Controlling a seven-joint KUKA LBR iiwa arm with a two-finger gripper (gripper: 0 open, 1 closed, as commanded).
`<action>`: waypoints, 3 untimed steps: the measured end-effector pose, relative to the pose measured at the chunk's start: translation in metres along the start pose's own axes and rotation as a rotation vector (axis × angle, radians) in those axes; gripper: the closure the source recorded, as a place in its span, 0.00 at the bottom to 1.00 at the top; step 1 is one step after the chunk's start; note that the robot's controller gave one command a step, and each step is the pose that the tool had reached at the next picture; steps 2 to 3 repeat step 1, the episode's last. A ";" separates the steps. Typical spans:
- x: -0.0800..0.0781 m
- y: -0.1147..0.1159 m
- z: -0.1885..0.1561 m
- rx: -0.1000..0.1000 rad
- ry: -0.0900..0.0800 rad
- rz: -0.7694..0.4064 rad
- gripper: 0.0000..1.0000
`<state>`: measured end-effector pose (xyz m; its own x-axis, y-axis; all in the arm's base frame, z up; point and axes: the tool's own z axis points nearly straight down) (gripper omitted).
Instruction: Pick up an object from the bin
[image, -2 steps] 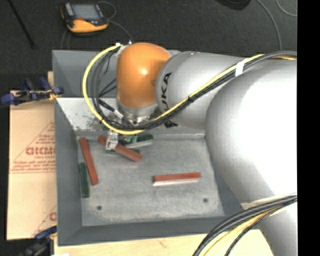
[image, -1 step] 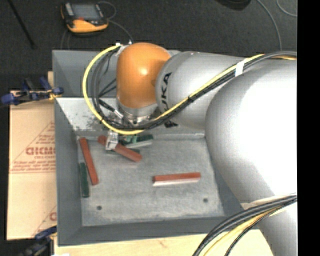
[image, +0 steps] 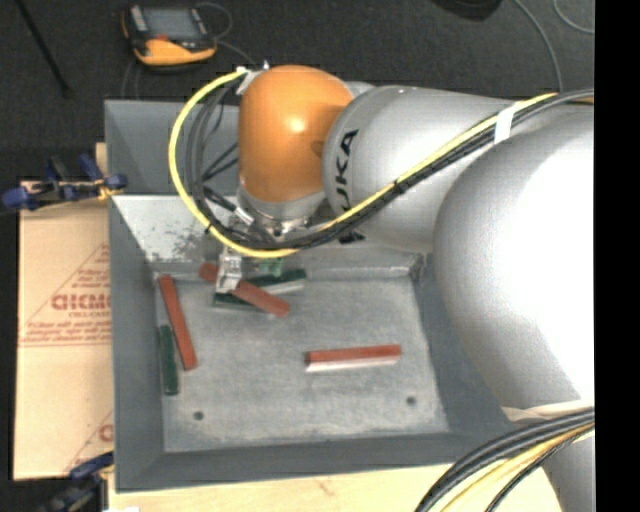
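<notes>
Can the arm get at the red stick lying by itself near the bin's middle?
Probably yes. The red stick lies flat and alone on the bin's floor, with nothing on or against it. The gripper is over crossed sticks farther back.

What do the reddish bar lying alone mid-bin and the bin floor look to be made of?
Reddish bar: probably painted wood or plastic, I cannot tell which. It has a matte red-brown top, a pale strip along its near edge, and a straight, rigid shape. Bin floor: grey metal with a dull, faintly speckled finish, no bright glare, and two small dark spots.
</notes>
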<state>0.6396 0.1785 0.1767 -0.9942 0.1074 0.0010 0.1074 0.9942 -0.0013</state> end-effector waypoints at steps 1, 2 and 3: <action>-0.001 0.000 -0.035 -0.003 -0.008 -0.003 1.00; -0.001 0.000 -0.035 -0.003 -0.008 -0.003 1.00; -0.001 0.000 -0.035 -0.003 -0.008 -0.003 1.00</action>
